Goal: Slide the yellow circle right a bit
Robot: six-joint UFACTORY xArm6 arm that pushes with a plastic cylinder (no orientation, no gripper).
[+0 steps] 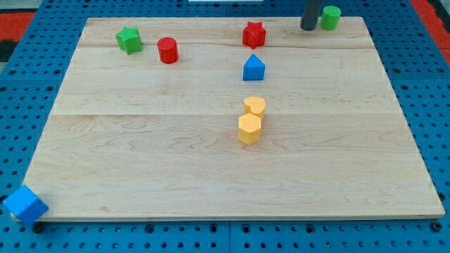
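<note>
Two yellow blocks touch near the board's middle. The upper one (254, 106) is rounded and looks heart-shaped. The lower one (249, 128) is a round-ish hexagonal block. My tip (308, 27) rests at the view's top edge of the board, far above and to the right of both yellow blocks. It sits just left of a green block (330, 17), close to it or touching it.
A green star (129, 39) and a red cylinder (168, 50) lie at the top left. A red star (253, 34) and a blue house-shaped block (254, 67) lie above the yellow pair. A blue cube (25, 204) sits at the board's bottom left corner.
</note>
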